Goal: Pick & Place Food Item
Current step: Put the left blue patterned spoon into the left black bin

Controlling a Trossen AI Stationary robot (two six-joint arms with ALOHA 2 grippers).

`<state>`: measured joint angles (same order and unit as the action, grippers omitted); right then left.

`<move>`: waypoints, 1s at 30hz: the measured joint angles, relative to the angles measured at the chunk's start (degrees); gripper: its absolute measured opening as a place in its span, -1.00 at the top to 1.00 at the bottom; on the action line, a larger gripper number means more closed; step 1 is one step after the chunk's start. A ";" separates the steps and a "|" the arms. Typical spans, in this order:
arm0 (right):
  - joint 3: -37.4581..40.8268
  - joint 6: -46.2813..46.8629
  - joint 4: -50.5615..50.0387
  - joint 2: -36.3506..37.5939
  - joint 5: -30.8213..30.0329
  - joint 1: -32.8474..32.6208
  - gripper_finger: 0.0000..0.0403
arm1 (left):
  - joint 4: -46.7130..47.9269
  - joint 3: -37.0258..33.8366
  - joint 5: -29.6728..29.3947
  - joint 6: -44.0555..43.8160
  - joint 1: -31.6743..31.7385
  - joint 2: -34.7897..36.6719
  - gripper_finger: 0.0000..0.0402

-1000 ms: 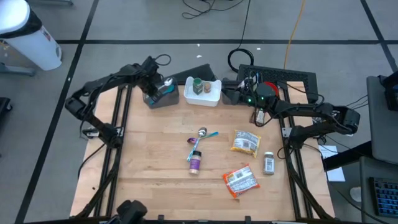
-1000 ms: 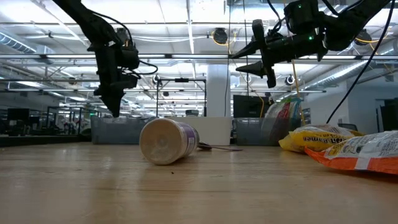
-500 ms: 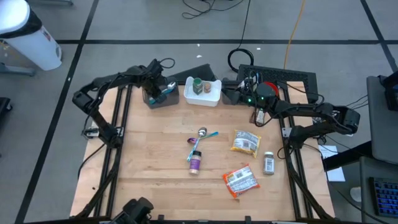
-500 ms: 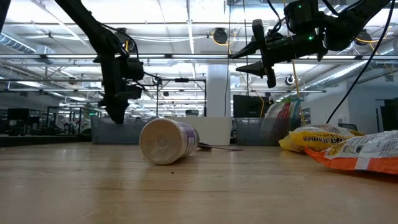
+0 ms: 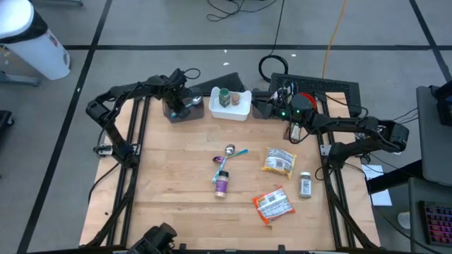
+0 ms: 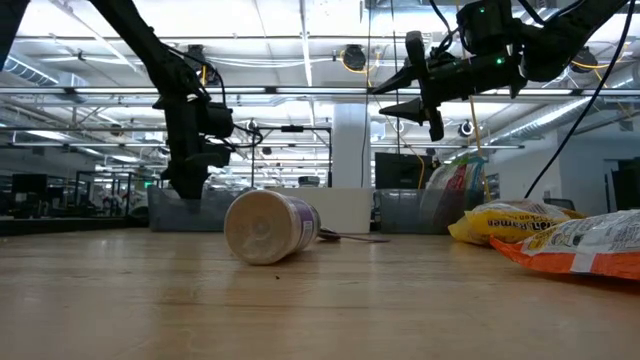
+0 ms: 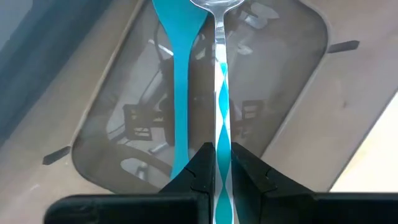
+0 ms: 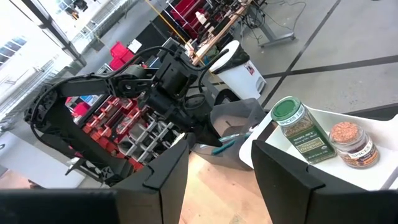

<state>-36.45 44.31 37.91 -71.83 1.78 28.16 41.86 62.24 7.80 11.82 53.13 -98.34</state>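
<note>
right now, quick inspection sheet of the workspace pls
surface: wooden table, bare at the near left
job's things: yellow packet, orange packet, spice jar, purple-labelled spice jar on its side
clutter: spoon; two jars in white bin
grippers: left gripper shut on striped utensil over grey bin; right gripper open, raised beside the white bin
cables: loops on floor behind table
surroundings: white canister on the floor beyond the table's far left
</note>
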 joint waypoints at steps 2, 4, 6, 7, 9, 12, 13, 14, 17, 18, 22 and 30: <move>0.00 0.00 0.00 0.00 0.00 0.00 0.16 | -0.05 0.00 0.11 0.18 -0.37 0.01 0.85; 0.00 0.00 0.00 0.00 0.00 0.00 0.16 | 0.07 0.00 0.28 1.16 -0.69 0.01 0.85; 0.00 0.00 0.00 0.00 0.01 0.00 0.16 | 0.53 0.00 0.72 1.79 -0.95 0.01 0.85; 0.00 0.00 0.00 0.00 0.00 0.00 0.16 | 0.81 0.00 0.73 1.98 -1.12 0.01 0.85; 0.00 0.00 0.00 0.00 0.00 0.00 0.16 | 0.95 0.00 0.73 2.09 -1.43 0.01 0.85; 0.00 0.00 0.00 0.00 0.00 0.00 0.16 | 1.35 0.00 0.62 2.11 -1.58 0.01 0.85; 0.00 0.00 0.00 0.00 0.00 0.00 0.16 | 1.50 0.00 0.16 2.09 -1.58 0.01 0.85; 0.00 0.00 0.00 0.00 0.00 0.00 0.16 | 1.65 0.00 -0.47 2.07 -1.58 0.01 0.85; 0.00 0.00 0.00 0.00 0.00 -0.02 0.16 | 1.69 -0.02 -0.77 2.15 -1.55 0.01 0.85; 0.00 0.00 0.00 0.00 0.00 -0.02 0.16 | 1.69 -0.02 -0.78 2.35 -1.55 0.01 0.85; -0.02 0.16 0.00 0.00 0.01 -0.02 0.16 | 1.58 -0.02 -0.80 2.88 -1.55 -0.04 0.85; -0.02 0.90 0.00 0.00 0.02 -0.13 0.16 | 1.14 0.00 -1.14 1.60 -1.61 -4.11 0.85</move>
<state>-36.47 45.21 37.91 -71.83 1.80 28.03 43.00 62.24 6.66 13.42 51.51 -102.44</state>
